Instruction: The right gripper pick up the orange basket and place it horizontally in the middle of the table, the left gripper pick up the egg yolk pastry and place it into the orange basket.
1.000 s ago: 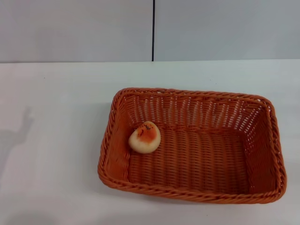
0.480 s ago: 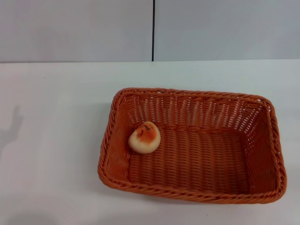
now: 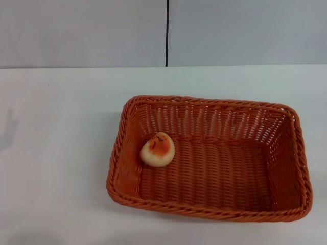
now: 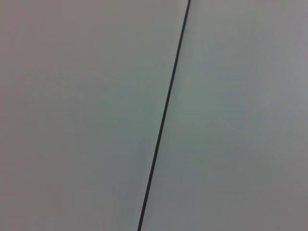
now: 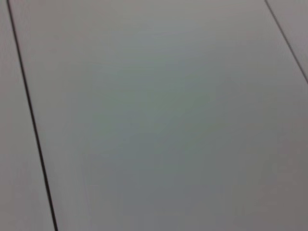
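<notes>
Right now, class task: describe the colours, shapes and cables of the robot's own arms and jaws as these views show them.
Nothing can be described: neither arm nor gripper appears in any view. The head view shows only the orange basket with the egg yolk pastry inside it on the table. Both wrist views show only pale grey panels crossed by thin dark seams.
</notes>
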